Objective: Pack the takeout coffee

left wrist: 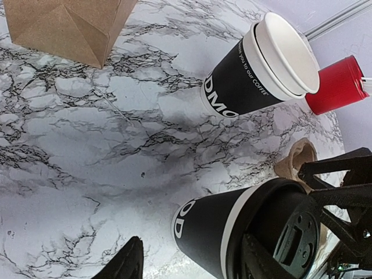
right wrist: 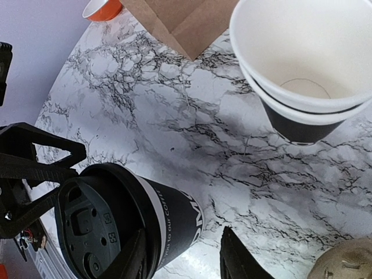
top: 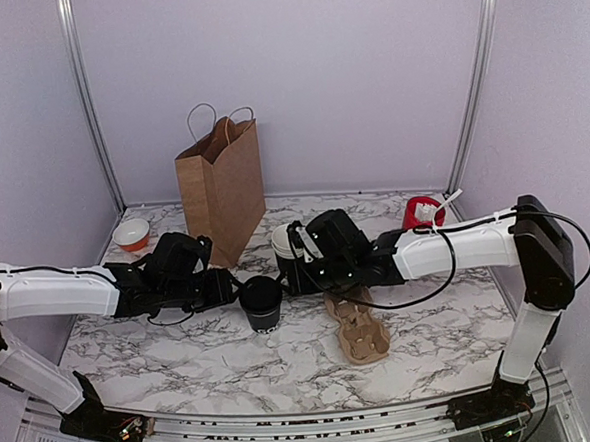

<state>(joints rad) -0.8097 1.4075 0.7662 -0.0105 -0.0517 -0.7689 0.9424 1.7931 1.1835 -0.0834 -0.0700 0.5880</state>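
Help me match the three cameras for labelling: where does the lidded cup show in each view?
Top external: the lidded cup stands upright near the middle of the picture.
Left wrist: bottom right, with its lid toward the right edge.
Right wrist: bottom left, with its lid toward the camera.
Shared landmark: the paper bag, at top left in the left wrist view and top centre in the right wrist view.

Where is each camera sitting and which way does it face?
Top external: above and behind the left arm and right arm, both in view, looking down the table toward the paper bag.
Left wrist: on the left arm, facing the stack of cups and red cup; left jaws at bottom.
Right wrist: on the right arm, facing the orange bowl; right jaws at bottom.
Shared: all three show the takeout coffee.
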